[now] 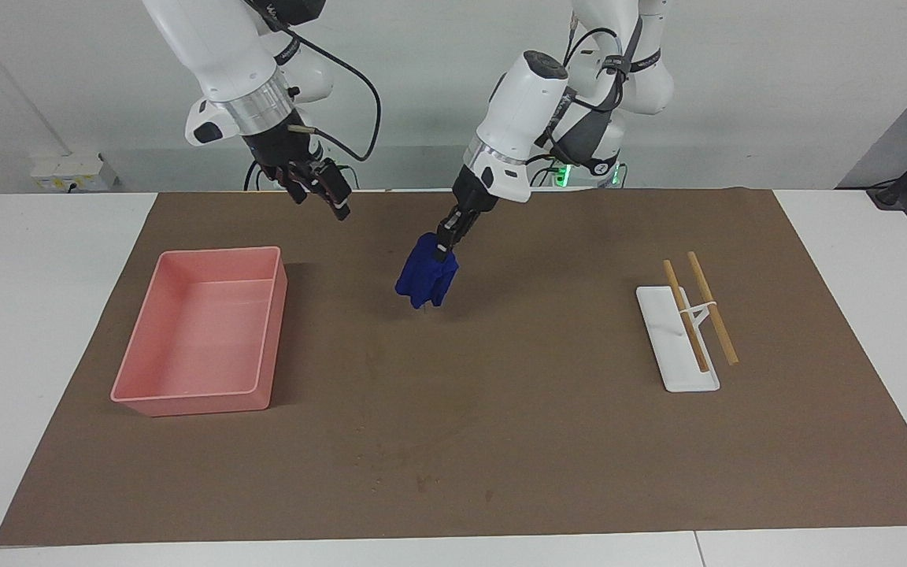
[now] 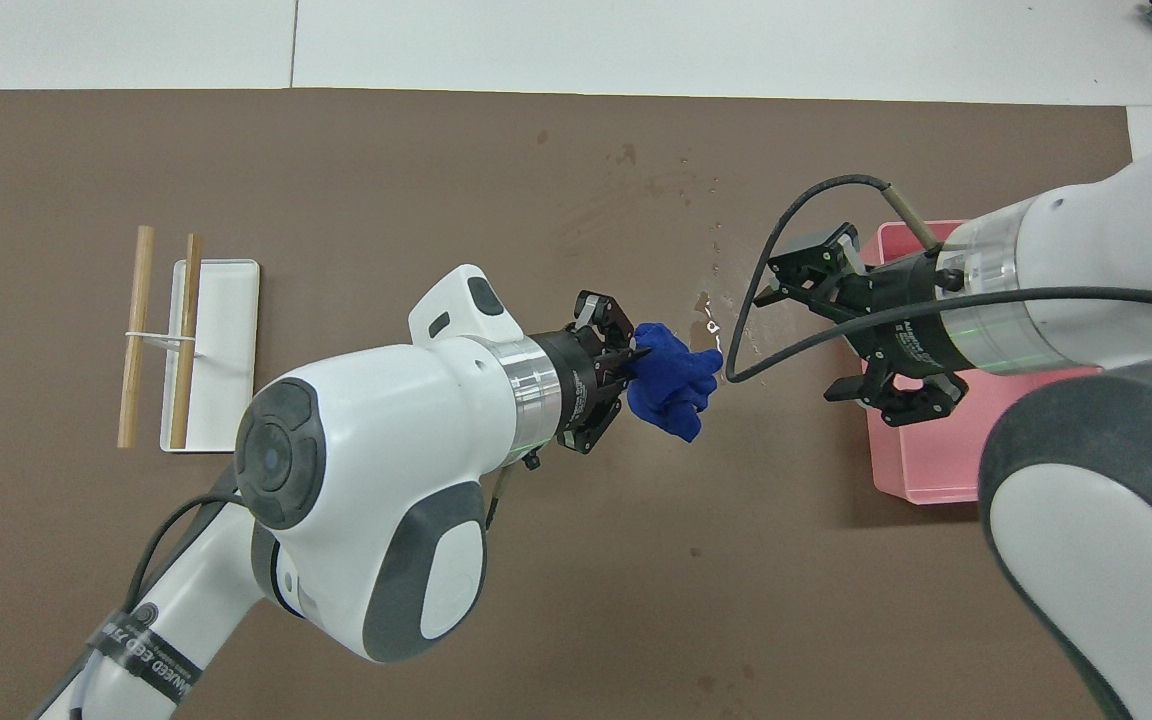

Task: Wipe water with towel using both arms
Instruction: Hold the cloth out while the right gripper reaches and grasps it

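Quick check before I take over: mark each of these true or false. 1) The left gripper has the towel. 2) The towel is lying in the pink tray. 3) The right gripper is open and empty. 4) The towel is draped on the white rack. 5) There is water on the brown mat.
1) True: the left gripper is shut on the towel.
2) False: the towel hangs from the left gripper above the brown mat; the pink tray holds no towel.
3) True: the right gripper is open, holding nothing.
4) False: the white rack carries only its two wooden sticks.
5) True: the overhead view shows water beside the towel.
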Robot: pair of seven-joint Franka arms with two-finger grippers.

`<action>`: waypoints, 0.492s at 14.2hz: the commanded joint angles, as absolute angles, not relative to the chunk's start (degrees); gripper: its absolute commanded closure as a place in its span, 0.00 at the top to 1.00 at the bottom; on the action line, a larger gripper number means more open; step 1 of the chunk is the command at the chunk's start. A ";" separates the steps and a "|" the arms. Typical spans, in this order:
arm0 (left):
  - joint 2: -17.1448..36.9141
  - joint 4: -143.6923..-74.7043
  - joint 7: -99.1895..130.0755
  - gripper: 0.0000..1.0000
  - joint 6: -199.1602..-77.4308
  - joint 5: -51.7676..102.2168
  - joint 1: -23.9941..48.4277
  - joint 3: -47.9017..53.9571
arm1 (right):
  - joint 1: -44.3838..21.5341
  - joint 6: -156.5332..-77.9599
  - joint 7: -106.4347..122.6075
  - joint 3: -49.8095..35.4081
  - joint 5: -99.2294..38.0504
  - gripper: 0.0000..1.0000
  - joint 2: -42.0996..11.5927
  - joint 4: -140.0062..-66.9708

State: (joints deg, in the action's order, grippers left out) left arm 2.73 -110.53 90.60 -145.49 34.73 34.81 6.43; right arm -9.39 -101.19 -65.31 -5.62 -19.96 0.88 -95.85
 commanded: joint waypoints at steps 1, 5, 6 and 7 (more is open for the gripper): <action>1.06 -109.86 92.81 0.00 -145.99 43.21 34.45 6.24 | -9.14 -106.86 -73.89 -5.62 -24.77 1.00 1.41 -100.71; -0.35 -109.78 96.77 0.00 -146.07 46.93 33.22 5.98 | -10.28 -113.72 -79.18 -5.63 -27.86 0.99 1.06 -106.34; -0.61 -109.78 96.85 0.00 -146.16 48.24 33.22 5.89 | -10.28 -114.69 -81.10 -5.71 -28.82 0.97 0.79 -106.52; -0.79 -109.78 96.86 0.00 -146.42 49.47 33.22 5.89 | -10.46 -115.92 -83.91 -5.71 -30.74 0.97 0.79 -106.96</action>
